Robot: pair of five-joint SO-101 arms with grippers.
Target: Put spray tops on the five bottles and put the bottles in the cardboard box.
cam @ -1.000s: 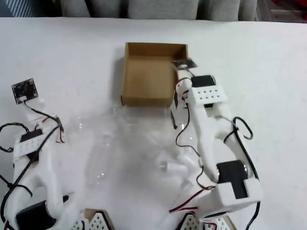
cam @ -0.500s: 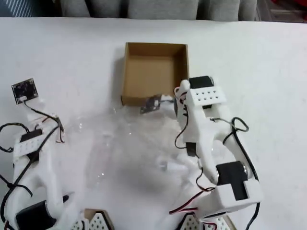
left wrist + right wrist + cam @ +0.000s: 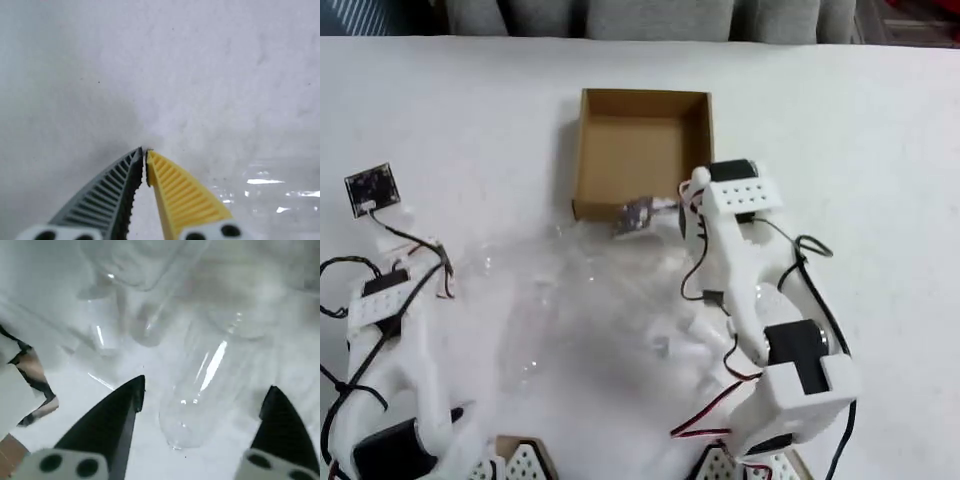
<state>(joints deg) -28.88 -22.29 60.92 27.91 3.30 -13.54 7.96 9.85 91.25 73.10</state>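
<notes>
The clear plastic bottles (image 3: 530, 335) lie on their sides in a loose cluster on the white table (image 3: 860, 130). They are outside the open brown cardboard box (image 3: 640, 150), just in front of its near wall. How many there are cannot be told, since they overlap and blend into the tabletop.

In the right wrist view, 1 bottle (image 3: 200, 390) lies lengthwise with 1 end toward the camera. More clear bottles are crowded beyond it. The right gripper (image 3: 206, 386) hangs over that bottle with its 2 black fingers (image 3: 117, 415) spread wide apart, 1 on each side. Whether either finger touches the bottle cannot be told.

In the high view the right arm (image 3: 745, 260) runs from the near table edge toward the box's near right corner, bent down over the right side of the cluster. The left arm (image 3: 385, 320) sits at the near left of the table, well apart from the box.

The left gripper (image 3: 145, 151) has its grey and yellow ribbed fingers pressed together at the tips, over bare table. A glinting edge of clear plastic (image 3: 270, 187) lies near it.
</notes>
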